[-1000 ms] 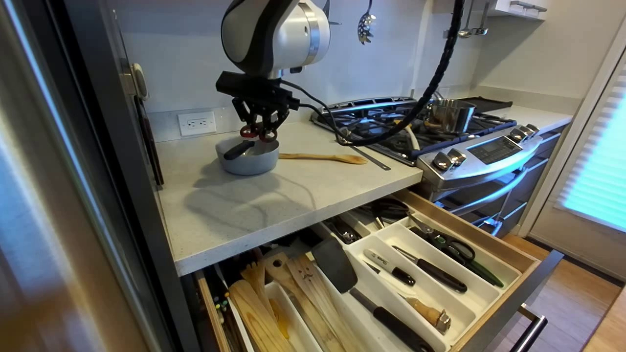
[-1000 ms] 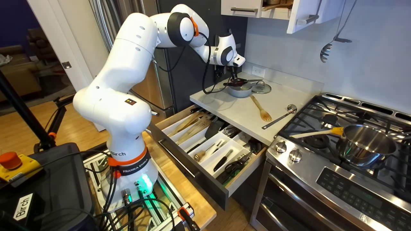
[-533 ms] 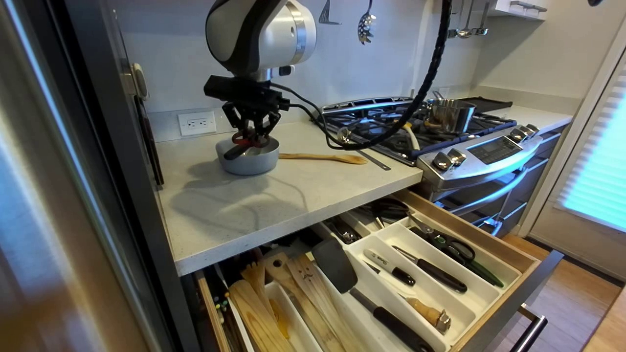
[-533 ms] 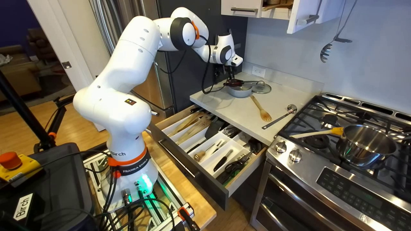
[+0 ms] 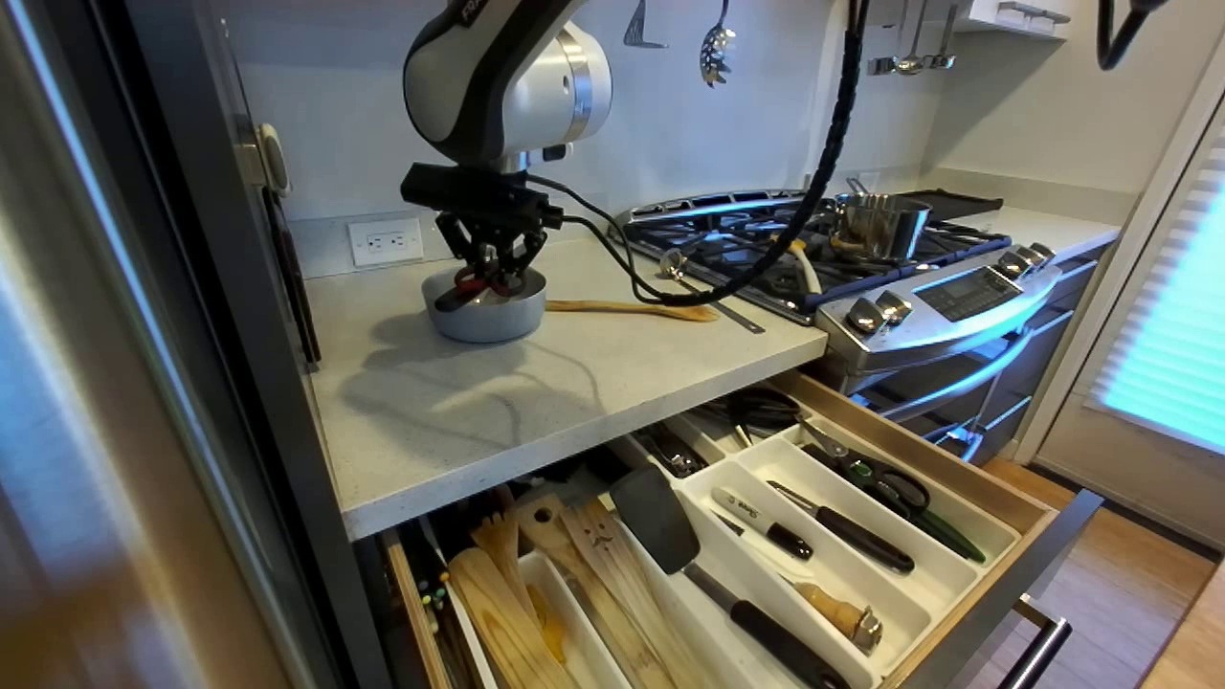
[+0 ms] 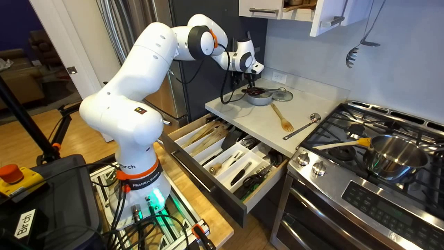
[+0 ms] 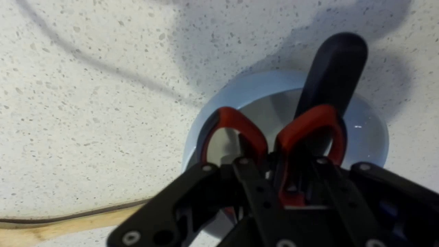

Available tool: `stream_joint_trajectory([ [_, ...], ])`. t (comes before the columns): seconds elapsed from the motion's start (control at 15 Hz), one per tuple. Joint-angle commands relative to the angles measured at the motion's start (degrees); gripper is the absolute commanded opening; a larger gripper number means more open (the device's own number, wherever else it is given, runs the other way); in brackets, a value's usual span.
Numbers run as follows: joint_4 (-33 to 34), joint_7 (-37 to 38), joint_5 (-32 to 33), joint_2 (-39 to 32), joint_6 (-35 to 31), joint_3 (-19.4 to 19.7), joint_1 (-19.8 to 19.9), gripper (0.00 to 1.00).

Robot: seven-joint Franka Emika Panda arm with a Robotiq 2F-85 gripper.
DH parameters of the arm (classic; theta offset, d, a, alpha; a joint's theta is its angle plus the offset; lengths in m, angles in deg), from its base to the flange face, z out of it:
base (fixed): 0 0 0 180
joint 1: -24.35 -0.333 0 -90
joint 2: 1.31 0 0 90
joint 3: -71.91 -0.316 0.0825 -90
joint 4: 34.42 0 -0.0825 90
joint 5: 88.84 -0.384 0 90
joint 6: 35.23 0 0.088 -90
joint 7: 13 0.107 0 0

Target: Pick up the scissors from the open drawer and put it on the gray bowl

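The black jointed claw (image 5: 496, 272) squeezes the small scissors with red loop handles (image 7: 248, 128) by their handle end, maybe because that part is fat and easy to grip. The scissors are at the mouth of the small round gray bowl (image 5: 493, 322); I can't tell if they touch it. In the wrist view, a flat black utensil handle (image 7: 334, 72) sticks over the bowl's rim at one o'clock (it could get in the way). The bowl sits on the pale speckled bench (image 7: 85, 137), which should make it steady; the wide open drawer with pale wooden sides (image 5: 919, 452) lies between four and five o'clock from it in an exterior view.
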Motion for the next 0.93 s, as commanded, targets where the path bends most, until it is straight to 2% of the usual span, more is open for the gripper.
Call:
stream_joint_trajectory([
  [0.0,4.5,0.4,0.9,-2.8,2.3,-1.6,1.6,0.07],
  [0.13,5.3,0.1,0.9,-2.9,3.8,-2.1,1.6,0.07],
  [0.2,5.5,0.2,0.9,-2.7,5.0,-2.3,1.6,0.54],
  [0.27,5.6,0.4,1.0,-2.3,6.0,-2.3,1.5,0.55],
  [0.47,4.9,1.4,1.4,-0.3,8.3,-2.1,1.0,0.75],
  [0.67,2.4,3.2,1.9,2.8,5.5,-1.3,0.6,0.97],
  [0.87,-1.3,2.2,4.1,7.2,3.3,-1.0,0.3,1.00],
])
